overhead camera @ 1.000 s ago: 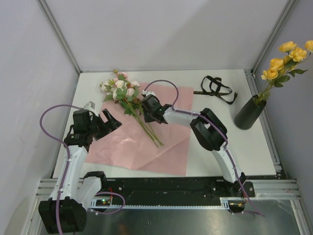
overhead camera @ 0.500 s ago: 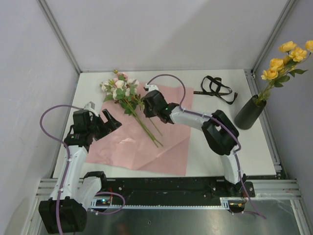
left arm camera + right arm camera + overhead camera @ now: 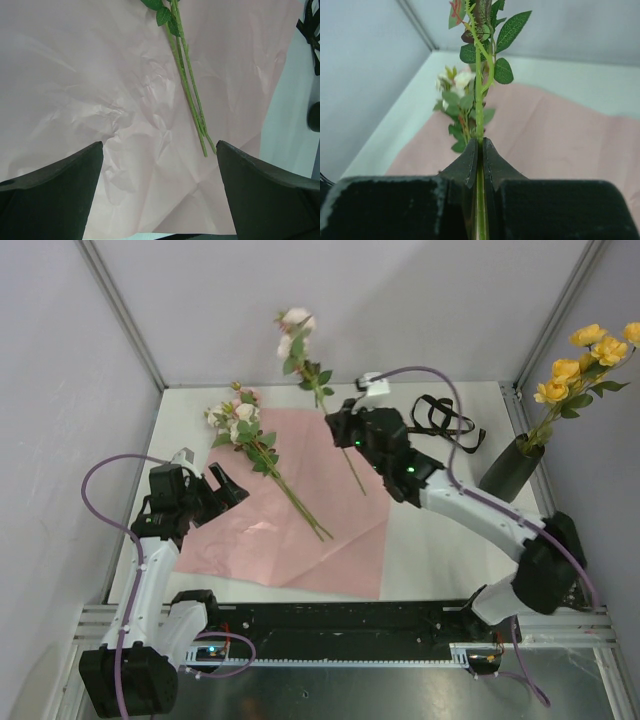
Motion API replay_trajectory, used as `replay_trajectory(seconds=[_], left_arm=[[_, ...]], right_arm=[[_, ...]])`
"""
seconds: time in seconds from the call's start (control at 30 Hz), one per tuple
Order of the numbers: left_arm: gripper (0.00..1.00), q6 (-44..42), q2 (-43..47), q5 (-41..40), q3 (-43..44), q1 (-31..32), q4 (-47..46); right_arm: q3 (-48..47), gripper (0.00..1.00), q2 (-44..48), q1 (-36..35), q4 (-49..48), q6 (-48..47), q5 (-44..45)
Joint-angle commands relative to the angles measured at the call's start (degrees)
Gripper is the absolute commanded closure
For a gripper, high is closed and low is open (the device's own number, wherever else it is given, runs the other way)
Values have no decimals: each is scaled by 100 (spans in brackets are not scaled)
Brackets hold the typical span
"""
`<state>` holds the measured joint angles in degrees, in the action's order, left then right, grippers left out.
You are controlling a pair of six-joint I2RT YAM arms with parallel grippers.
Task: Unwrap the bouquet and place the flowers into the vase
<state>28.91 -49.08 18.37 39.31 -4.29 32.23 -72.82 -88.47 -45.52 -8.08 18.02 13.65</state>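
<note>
A single pink-and-white stem (image 3: pixel 318 380) hangs in the air at upper centre of the overhead view. Its bloom is high against the back wall and its cut end dangles free above the pink paper (image 3: pixel 330 530). A second ago it lay with the other flowers (image 3: pixel 248 428) on the sheet. The right gripper (image 3: pixel 342 428) closed on it there and has since swung up and toward the right of the frame. In the wrist view the right gripper (image 3: pixel 480 145) has its fingers pressed together on the thin green stalk, which runs straight up between them with leaves just above the tips.

The remaining flowers have not shifted. Their blooms sit at the sheet's upper-left corner and their stems slant down toward its middle. The left gripper (image 3: pixel 222 488) hovers low over the left part of the paper, spread wide and holding nothing. Its own camera shows the stem ends lying ahead of the left gripper (image 3: pixel 159 145).

The vase (image 3: pixel 510 472) stands at the right edge of the table, well apart from the lifted stem, and already carries yellow blooms (image 3: pixel 585 355). The black ribbon (image 3: pixel 445 420) lies loose on the table between the raised arm and the vase.

With the ribbon off and the paper flat, the unwrapping looks finished and the work is now a stem-by-stem transfer. This stem will likely need carrying right over the ribbon, then tipping cut end down into the narrow mouth beside the yellow stalks. A small bunch is left to follow.
</note>
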Motion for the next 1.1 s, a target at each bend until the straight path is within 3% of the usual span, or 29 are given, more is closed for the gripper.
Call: replay_trajectory(seconds=[0.0, 0.13, 0.37, 0.5, 0.7, 0.9, 1.07], left_arm=[[0, -40, 72, 81, -12, -45, -116], [1, -47, 56, 95, -11, -45, -114], [0, -49, 48, 74, -14, -45, -114], [0, -56, 28, 77, -10, -41, -119], [0, -57, 4, 71, -3, -44, -113], [0, -58, -20, 39, -12, -44, -119], [0, -45, -16, -7, -18, -39, -114]], right_arm=[[842, 100, 1094, 189, -1436, -395, 524], [1813, 100, 1850, 470, -2854, -800, 499], [2582, 100, 2468, 1383, -4464, -1394, -78], [2696, 100, 2750, 2103, -4856, -1623, -427], [2875, 100, 2973, 3520, -5641, -1776, -1807], [2888, 100, 2821, 5221, -6333, -1101, -2680], [2883, 100, 2306, 6178, -7233, -431, -3182]])
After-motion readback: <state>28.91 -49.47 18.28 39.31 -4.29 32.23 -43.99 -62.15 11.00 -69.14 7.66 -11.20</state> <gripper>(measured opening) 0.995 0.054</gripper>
